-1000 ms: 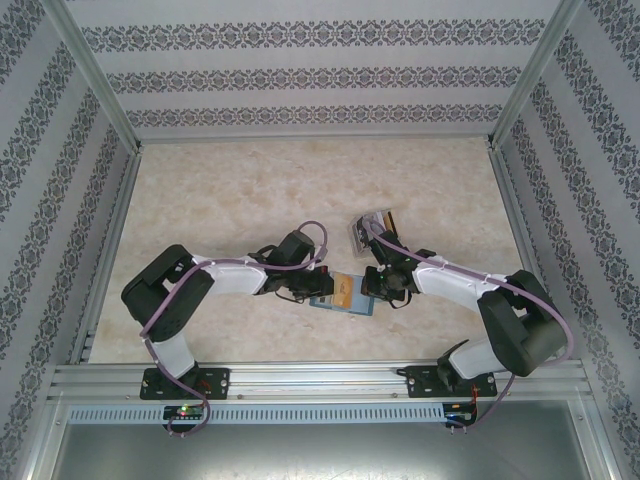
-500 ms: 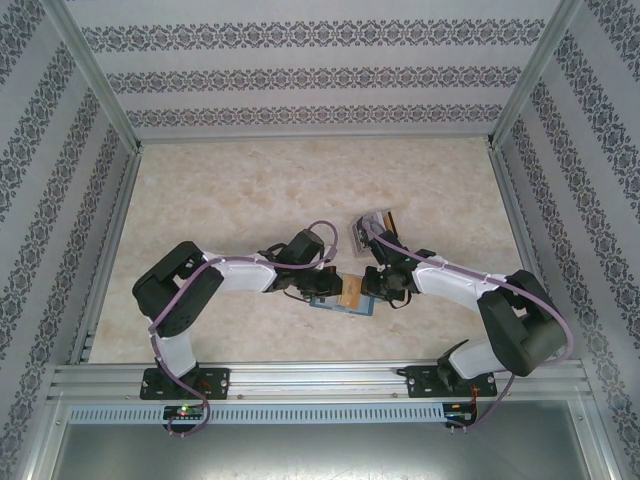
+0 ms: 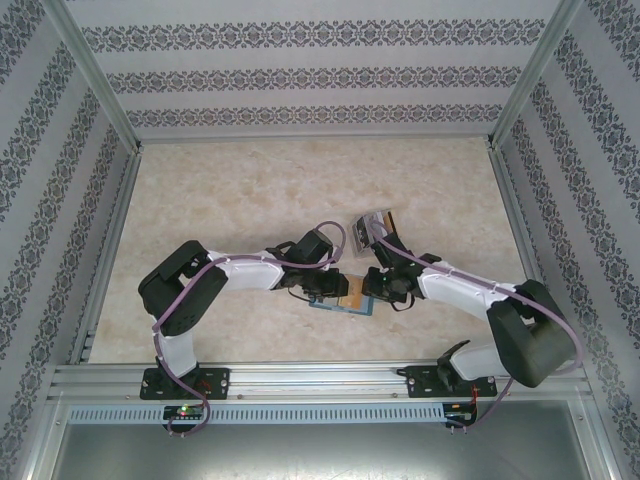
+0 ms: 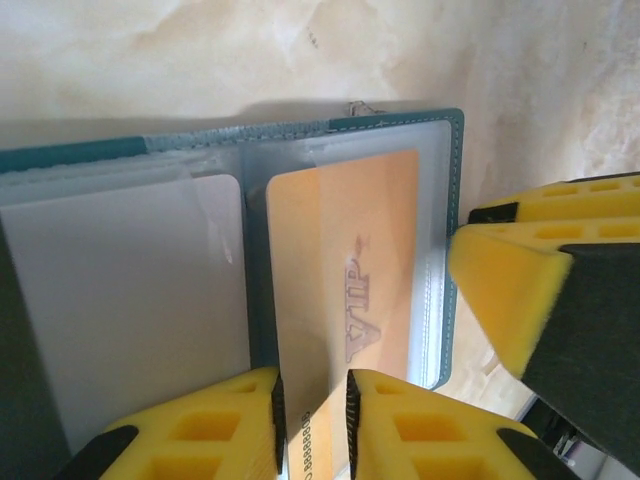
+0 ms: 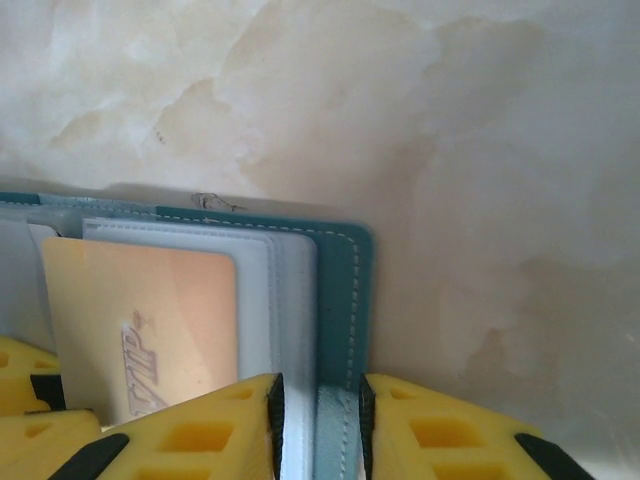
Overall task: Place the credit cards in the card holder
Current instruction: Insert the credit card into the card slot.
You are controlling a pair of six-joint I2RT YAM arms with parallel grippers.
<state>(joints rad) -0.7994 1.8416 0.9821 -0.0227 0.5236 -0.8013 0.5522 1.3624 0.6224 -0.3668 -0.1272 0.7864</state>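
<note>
my left claw (image 4: 312,425): part open, over the orange credit card's near end, rest ahead of the tips in a clear pocket | my right claw (image 5: 318,425): part open over card holder (image 5: 345,300) rim | feel, judged: card light, stiff, slick; holder soft, buckles unless pinned | left wrist adds grey card (image 4: 130,290) left of tips

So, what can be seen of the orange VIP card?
The orange card is a thin, glossy, plastic-looking rectangle, yellow-orange fading to paler peach, with raised "VIP" letters and embossed digits at its near end. It lies flat, looking mostly slid into a clear pocket of the open teal card holder. The left gripper is over its protruding near edge with part-open jaws.
</note>
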